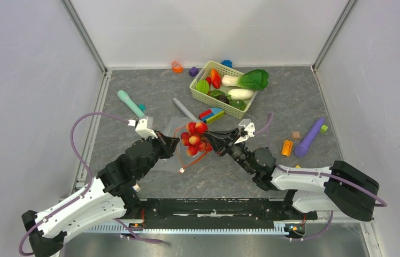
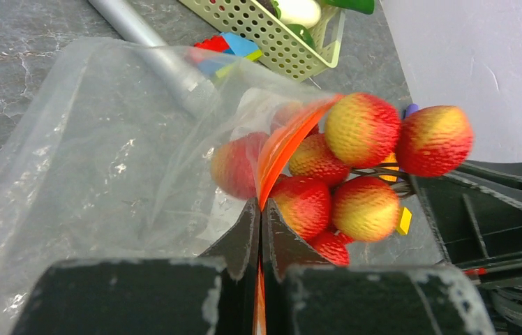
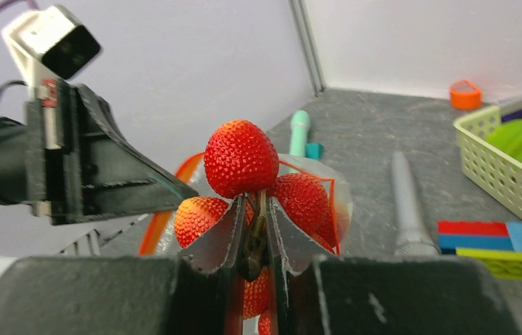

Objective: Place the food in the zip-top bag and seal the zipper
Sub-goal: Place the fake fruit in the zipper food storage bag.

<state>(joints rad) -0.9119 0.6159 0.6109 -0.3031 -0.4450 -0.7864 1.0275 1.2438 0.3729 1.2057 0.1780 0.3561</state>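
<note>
Knobbly red berries (image 1: 195, 136) are held at the mouth of the clear zip-top bag (image 2: 91, 174) above the mottled grey bench (image 1: 150, 85).
Top view: the glossy bunch is flanked by the left tool (image 1: 172, 143) at 9 o'clock and the right tool (image 1: 212, 140) at 3 o'clock. A pale green lattice basket (image 1: 197, 92) with leafy bok choy (image 1: 252, 79) and a smooth white radish (image 1: 240, 94) is seen at 1 o'clock, and a grey stick (image 1: 184, 108) and coloured blocks (image 1: 212, 114) lie between the basket and the bunch. Left wrist view: the left tool is pinched tight on the orange-red zipper (image 2: 292, 136). Floppy film is spread toward 9 o'clock and one berry is seen through it; the others lie at 3 o'clock of the strip. Right wrist view: the right tool is closed to a narrow gap on the bunch's stem, with berries bulging at 12 o'clock.
</note>
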